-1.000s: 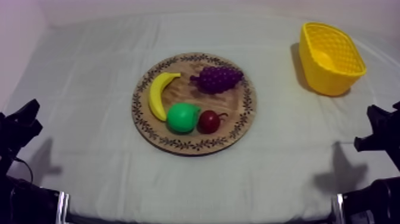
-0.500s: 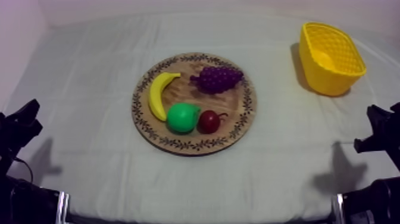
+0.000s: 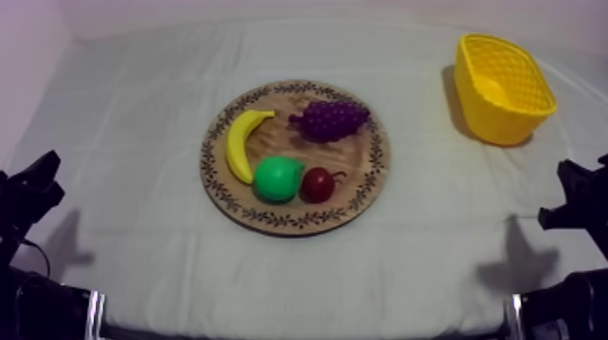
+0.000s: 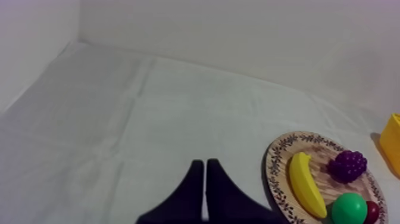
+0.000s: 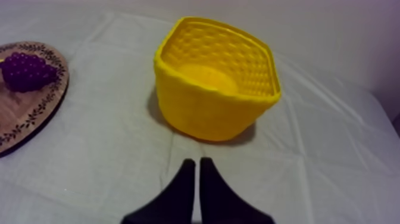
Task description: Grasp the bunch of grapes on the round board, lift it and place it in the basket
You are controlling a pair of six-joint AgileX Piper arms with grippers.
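Top view: 1 board (image 3: 374, 167), 1 grapes (image 3: 331, 118), 1 basket (image 3: 493, 118) | left pincer (image 4: 204, 164), right pincer (image 5: 197, 162) narrow

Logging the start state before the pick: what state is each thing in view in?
wooden board: flat on the cloth
bunch of grapes: lying on the board, untouched
banana: lying on the board
pear: resting on the board
small red fruit: resting beside the pear
yellow basket: upright, empty
left gripper: shut on nothing
right gripper: shut on nothing, facing the basket

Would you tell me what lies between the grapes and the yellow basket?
Beyond the grapes only the rim of the wooden board, then bare cloth to the yellow basket, in the top view.
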